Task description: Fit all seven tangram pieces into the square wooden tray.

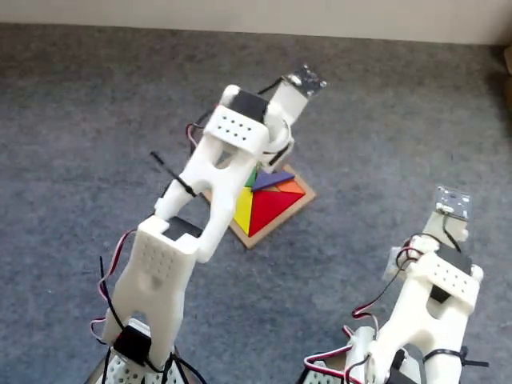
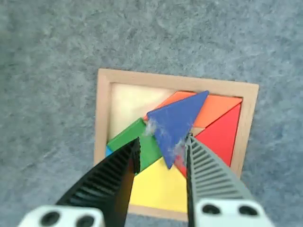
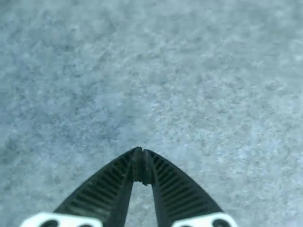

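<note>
The square wooden tray point(image 2: 102, 118) lies on the grey carpet, and in the high view the tray point(image 1: 282, 226) sits under the left arm. Inside it lie an orange piece point(image 2: 218, 108), a red triangle point(image 2: 221, 137), a yellow triangle point(image 2: 158, 187) and a green piece point(image 2: 132, 142). One corner of the tray floor point(image 2: 127, 100) is bare wood. My left gripper point(image 2: 162, 144) is part open over a blue triangle point(image 2: 177, 118), lying tilted on the pieces in the middle of the tray. My right gripper point(image 3: 142, 165) is shut with nothing in it, over bare carpet.
Grey carpet point(image 1: 96, 112) surrounds the tray on all sides. The right arm point(image 1: 436, 288) stands at the front right, well away from the tray. A pale wall strip point(image 1: 320, 16) runs along the far edge.
</note>
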